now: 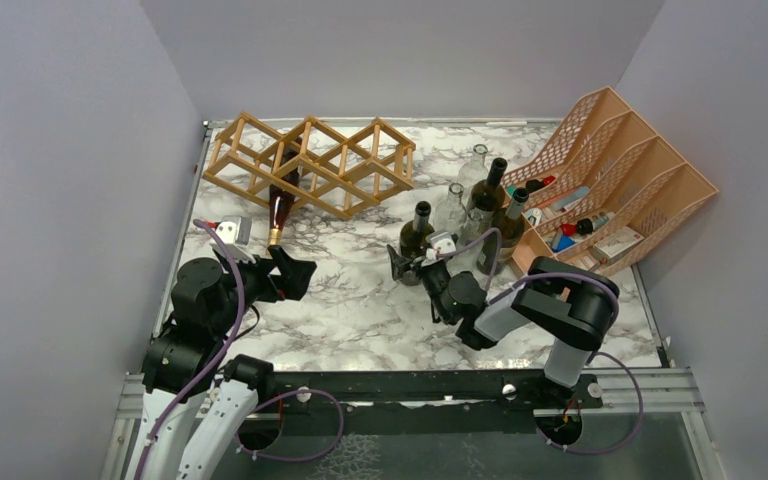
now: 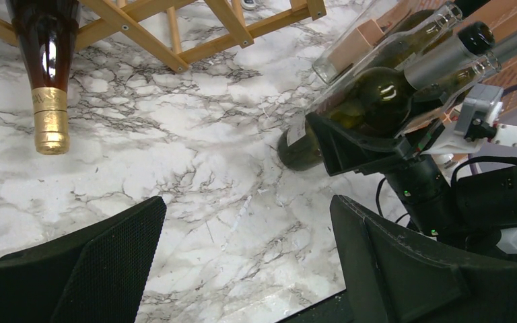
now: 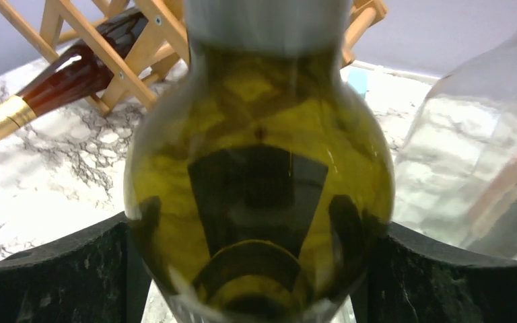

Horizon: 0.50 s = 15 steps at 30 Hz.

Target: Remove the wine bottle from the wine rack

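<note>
Camera overhead shows me the wine bottle (image 1: 282,203) lying in a lower cell of the wine rack (image 1: 345,165), its gold neck poking out over the marble surface (image 1: 360,300), my left tool (image 1: 298,274) near it. Left wrist view: that tool's fingers (image 2: 108,269) are spread wide, nothing between them. Right wrist view: my right tool (image 3: 257,269) is open around a standing green bottle (image 3: 259,168).

Wine bottle (image 2: 46,60) lay in the wine rack (image 2: 175,40), left gripper (image 2: 246,222) spread wide below.
Its gold-foiled neck stuck out over the marble table (image 2: 209,182); nothing sat between the black fingers (image 2: 118,262). At right, the right gripper (image 2: 350,138) was open around a green bottle (image 2: 377,94) among others.
</note>
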Each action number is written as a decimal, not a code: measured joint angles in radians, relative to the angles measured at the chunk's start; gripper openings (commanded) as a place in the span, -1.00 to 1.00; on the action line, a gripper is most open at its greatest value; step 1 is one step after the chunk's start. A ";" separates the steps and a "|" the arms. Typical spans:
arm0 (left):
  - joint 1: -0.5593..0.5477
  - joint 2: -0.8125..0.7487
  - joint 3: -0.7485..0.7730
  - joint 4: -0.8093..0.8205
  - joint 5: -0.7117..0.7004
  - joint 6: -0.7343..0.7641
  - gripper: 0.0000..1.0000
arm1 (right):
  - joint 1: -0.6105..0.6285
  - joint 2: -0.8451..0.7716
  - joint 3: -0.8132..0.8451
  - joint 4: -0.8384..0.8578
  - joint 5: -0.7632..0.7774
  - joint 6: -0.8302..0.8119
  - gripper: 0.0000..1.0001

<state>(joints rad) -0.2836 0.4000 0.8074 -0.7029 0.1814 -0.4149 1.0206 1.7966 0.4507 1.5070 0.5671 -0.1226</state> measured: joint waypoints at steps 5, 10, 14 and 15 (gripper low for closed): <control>0.000 0.000 0.000 0.002 0.000 0.000 0.98 | 0.000 -0.126 -0.024 -0.058 -0.003 0.051 0.99; 0.000 0.000 0.000 0.006 0.000 0.000 0.98 | 0.000 -0.320 -0.023 -0.272 -0.042 0.148 0.99; 0.000 0.000 0.000 0.007 0.000 0.000 0.98 | -0.001 -0.428 -0.021 -0.492 -0.090 0.224 0.99; 0.001 0.000 0.000 0.007 0.000 0.000 0.98 | -0.001 -0.455 -0.021 -0.551 -0.098 0.241 0.99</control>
<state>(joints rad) -0.2829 0.4004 0.8070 -0.6960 0.1818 -0.4149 1.0199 1.3411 0.4301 0.9558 0.4686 0.1181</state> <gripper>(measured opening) 0.989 0.995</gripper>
